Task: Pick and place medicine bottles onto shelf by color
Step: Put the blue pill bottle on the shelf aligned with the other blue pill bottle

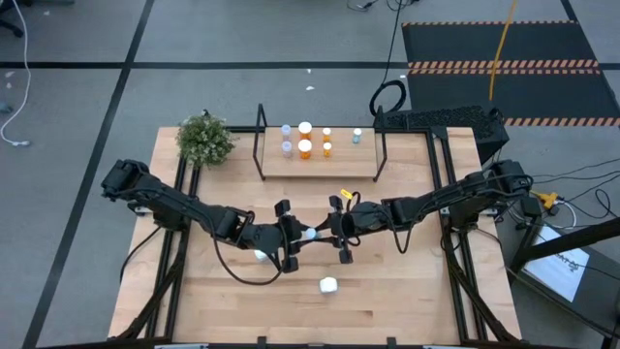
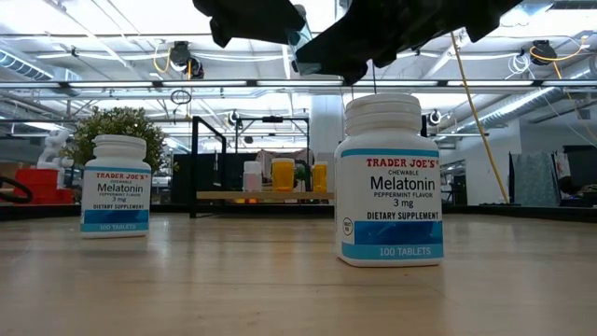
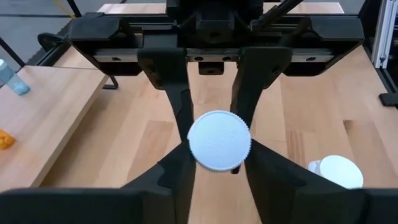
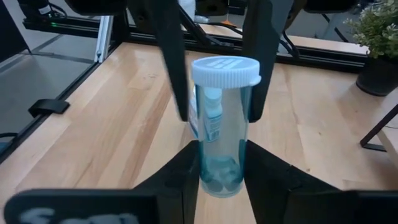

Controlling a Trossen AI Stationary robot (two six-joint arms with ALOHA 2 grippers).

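Note:
A pale-blue clear medicine bottle [image 4: 221, 124] with a white cap [image 3: 219, 140] hangs in the air over the table's middle, about upright with its cap up. My left gripper [image 1: 294, 236] and my right gripper [image 1: 336, 233] meet at it from opposite sides, but only the right one is shut on it. In the low view it shows as a bluish bottle [image 2: 303, 47] between the dark hands. The shelf [image 1: 339, 165] stands at the far edge. Pale, orange and white-capped bottles stand upright on its board. My left gripper is letting go of the bottle at its cap end, one finger [image 4: 177, 74] on each side just below the cap [image 4: 224, 70]. It comes slanting down from the table's left. The bottle is clear of the table. My right gripper pinches the bottle's bottom end [image 4: 219, 177] between its two fingers. It comes about level from the table's right, fingers lying across the bottle. The bottle stands up between the fingers, cap end above them.
Two white Melatonin bottles stand upright on the table: one [image 1: 327, 285] near the front middle, one [image 1: 260, 255] under my left arm. A potted plant [image 1: 205, 139] stands at the far left, beside the shelf's black frame [image 1: 260, 145].

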